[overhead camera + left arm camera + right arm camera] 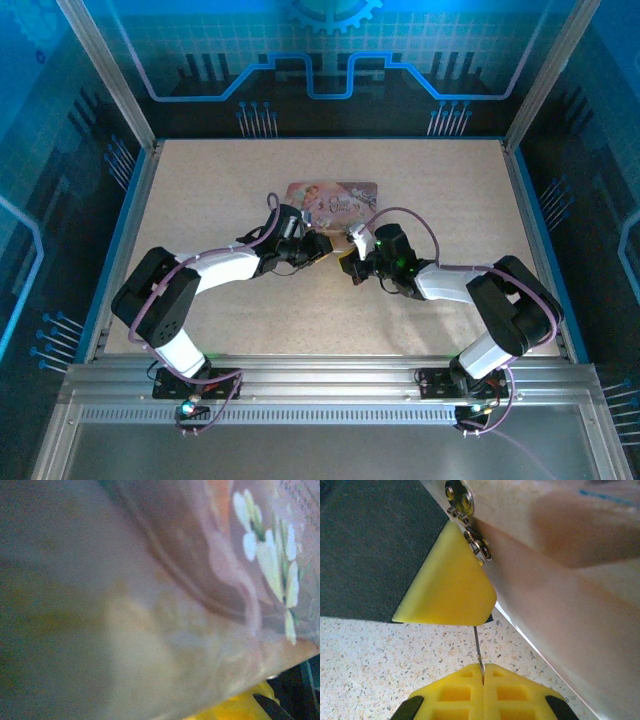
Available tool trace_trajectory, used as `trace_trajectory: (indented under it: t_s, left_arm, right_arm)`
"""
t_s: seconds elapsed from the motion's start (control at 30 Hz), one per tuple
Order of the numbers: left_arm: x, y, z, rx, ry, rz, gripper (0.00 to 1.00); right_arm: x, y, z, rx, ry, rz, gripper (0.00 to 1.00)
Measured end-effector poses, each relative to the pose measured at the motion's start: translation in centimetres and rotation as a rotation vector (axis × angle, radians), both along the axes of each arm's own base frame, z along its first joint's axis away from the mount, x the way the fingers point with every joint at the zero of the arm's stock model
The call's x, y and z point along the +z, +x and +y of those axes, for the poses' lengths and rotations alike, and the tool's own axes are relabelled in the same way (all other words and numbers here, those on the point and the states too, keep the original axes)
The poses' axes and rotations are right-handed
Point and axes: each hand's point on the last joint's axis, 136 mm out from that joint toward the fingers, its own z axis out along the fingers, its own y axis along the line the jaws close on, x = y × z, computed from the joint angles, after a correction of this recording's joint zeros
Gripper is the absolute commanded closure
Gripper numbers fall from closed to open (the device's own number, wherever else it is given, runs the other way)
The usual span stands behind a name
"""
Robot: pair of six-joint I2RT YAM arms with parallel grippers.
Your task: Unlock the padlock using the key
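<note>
Key (477, 646): thin, light, stiff, slippery; blade points twelve o'clock.
Right gripper (483, 668): fingers clenched on key's base.
Left gripper (320, 245): fingers' state cannot be told.

Top camera high at the near edge, looked down over the whole table (200, 190), left wrist camera pressed blurred against the pink tin box (210, 580), right wrist camera looked close past the right gripper (482, 669), alongside that shared box.

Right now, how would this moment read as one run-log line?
left claw: against tin box, grip unclear | right claw: shut on key | key: blade sticks out, close to box
</note>
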Motion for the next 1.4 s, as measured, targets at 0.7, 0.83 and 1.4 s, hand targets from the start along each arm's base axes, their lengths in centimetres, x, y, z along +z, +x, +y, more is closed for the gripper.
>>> trace_trajectory:
  t_s: [0.7,0.83,1.4]
  left_arm:
    - [0.08,0.10,0.03,0.002,-0.002,-0.003,0.92]
    - [0.09,0.11,0.02,0.002,-0.003,-0.004,0.91]
    - [0.08,0.10,0.03,0.002,-0.002,-0.003,0.91]
  right_arm:
    - [0.24,0.25,-0.11,-0.021,0.011,-0.002,1.00]
    - [0.39,0.29,-0.18,-0.023,0.018,-0.011,1.00]
    - [0.41,0.04,0.08,-0.014,0.025,-0.007,1.00]
